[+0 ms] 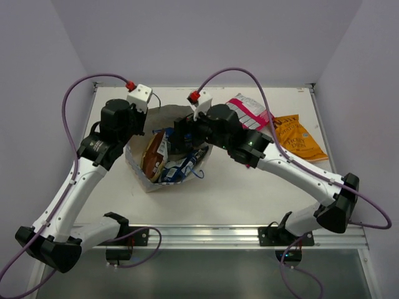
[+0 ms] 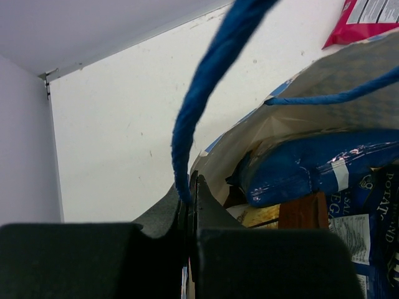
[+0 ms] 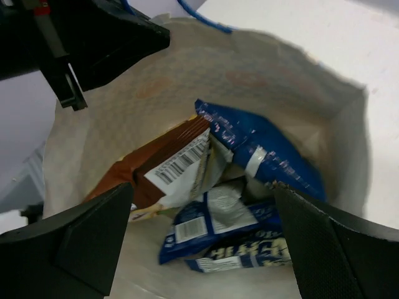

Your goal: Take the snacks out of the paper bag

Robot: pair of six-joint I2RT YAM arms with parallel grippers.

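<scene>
Risk: my right pincer [image 3: 202,243], spread wide above the packets [image 3: 262,149], may catch the bag [image 3: 156,81] wall; my left pincer [image 2: 189,205] pinches its rim.

**Surroundings: table and enclosure**

We note a white table [image 1: 237,199], lightly speckled, closed in on three sides by pale lilac walls [image 1: 206,37]. A ribbed aluminium rail [image 1: 212,235] runs along its near edge. Thin metal trim [image 1: 280,86] lines the far edge.

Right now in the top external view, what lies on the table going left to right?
paper bag → pink-white striped packet → orange-yellow chips packet. Whatever sits inside or over the bag overlaps it, so it is left out.
</scene>
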